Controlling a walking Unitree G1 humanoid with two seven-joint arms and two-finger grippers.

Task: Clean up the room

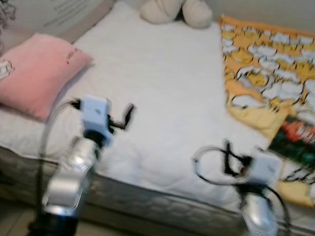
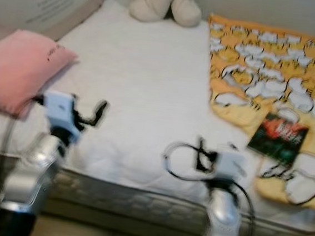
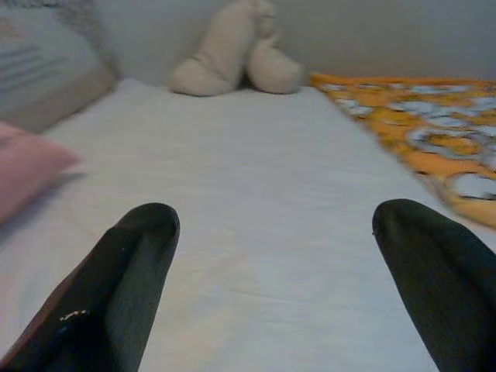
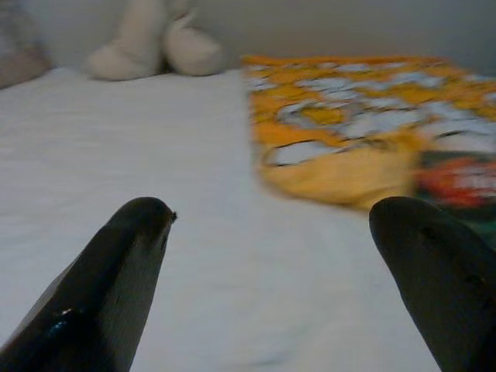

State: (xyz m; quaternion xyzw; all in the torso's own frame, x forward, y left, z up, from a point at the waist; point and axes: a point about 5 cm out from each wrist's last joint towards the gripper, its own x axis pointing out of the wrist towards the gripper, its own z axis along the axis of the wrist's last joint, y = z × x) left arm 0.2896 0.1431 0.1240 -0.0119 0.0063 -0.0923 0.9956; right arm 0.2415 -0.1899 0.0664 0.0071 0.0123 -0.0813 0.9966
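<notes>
A white bed [image 1: 159,96] lies ahead with both arms raised over its near edge. The left gripper [image 3: 275,232] and the right gripper [image 4: 271,225] each have their 2 black fingers spread wide, holding nothing. A dark book [image 1: 299,140] rests on the orange patterned blanket [image 1: 280,63], just beyond and to the right of the right gripper. A pink pillow [image 1: 30,75] sits left of the left gripper. A beige plush toy [image 1: 176,5] lies at the far end.
</notes>
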